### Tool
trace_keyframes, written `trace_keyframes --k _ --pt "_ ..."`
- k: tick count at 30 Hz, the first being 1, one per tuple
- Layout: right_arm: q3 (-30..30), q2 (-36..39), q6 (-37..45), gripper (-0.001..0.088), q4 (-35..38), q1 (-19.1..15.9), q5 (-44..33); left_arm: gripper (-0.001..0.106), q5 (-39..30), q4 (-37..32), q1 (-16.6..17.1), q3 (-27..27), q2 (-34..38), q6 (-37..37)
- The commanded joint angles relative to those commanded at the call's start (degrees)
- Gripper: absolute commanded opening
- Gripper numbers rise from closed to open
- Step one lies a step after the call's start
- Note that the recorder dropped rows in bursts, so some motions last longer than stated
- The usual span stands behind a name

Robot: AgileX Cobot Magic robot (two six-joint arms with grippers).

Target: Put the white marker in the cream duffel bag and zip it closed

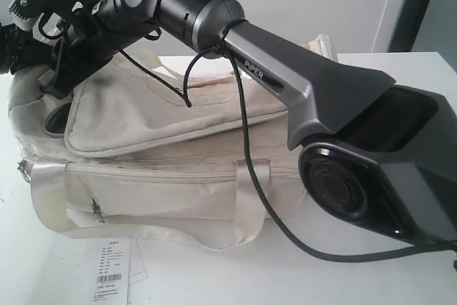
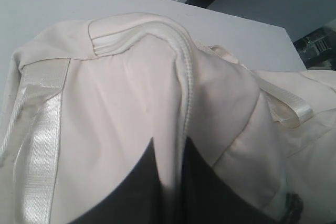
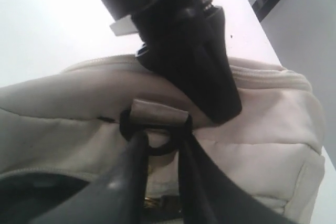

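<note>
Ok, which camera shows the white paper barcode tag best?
The exterior view: the barcode tag lies flat on the table beside the cream duffel bag, print visible. Neither wrist view shows it.

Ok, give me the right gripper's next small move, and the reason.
Probably back the right gripper off a little: its jaws stand apart at the black strap ring, while the left gripper pinches the cream duffel bag beside its zipper.

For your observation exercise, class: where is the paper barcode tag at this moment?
In the exterior view the paper barcode tag lies flat on the white table at the lower left, just in front of the cream duffel bag.
</note>
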State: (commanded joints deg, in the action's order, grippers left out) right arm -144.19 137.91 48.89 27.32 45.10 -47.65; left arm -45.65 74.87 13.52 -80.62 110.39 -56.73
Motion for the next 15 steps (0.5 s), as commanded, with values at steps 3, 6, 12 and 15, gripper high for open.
trace_keyframes --k 3,6,12,15 --pt "-0.31 -1.19 3.0 0.0329 -0.24 0.82 -3.86 0.004 -0.13 0.0 0.0 0.0 0.0 0.0" --pt "0.07 -1.17 14.47 0.0375 -2.13 1.85 -9.49 0.004 -0.13 0.0 0.0 0.0 0.0 0.0" --pt "2.94 0.11 33.41 0.0375 -12.66 2.98 -10.94 0.004 -0.41 0.0 0.0 0.0 0.0 -0.13" --pt "3.04 1.19 33.9 0.0375 -14.2 2.98 -7.71 0.004 -0.49 0.0 0.0 0.0 0.11 -0.24"
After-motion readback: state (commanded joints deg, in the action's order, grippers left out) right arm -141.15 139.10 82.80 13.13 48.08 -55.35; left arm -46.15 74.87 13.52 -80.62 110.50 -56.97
